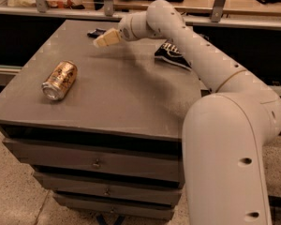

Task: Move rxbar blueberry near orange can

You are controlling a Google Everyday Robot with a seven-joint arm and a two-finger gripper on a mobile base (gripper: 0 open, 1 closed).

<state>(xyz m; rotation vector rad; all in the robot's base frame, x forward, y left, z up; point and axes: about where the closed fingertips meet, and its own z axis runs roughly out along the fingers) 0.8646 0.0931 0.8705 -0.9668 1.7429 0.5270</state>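
The orange can (60, 80) lies on its side at the left of the grey cabinet top (122, 97). The rxbar blueberry (95, 32) is a small dark flat wrapper at the far edge of the top. It is partly hidden behind my gripper (104, 39), which hovers just in front of and slightly right of the bar, above the surface. My white arm reaches in from the right across the top.
A dark blue chip bag (172, 55) with white lettering lies at the far right of the top, partly under my arm. The cabinet has drawers (96, 161) below. A rail and shelf run behind the far edge.
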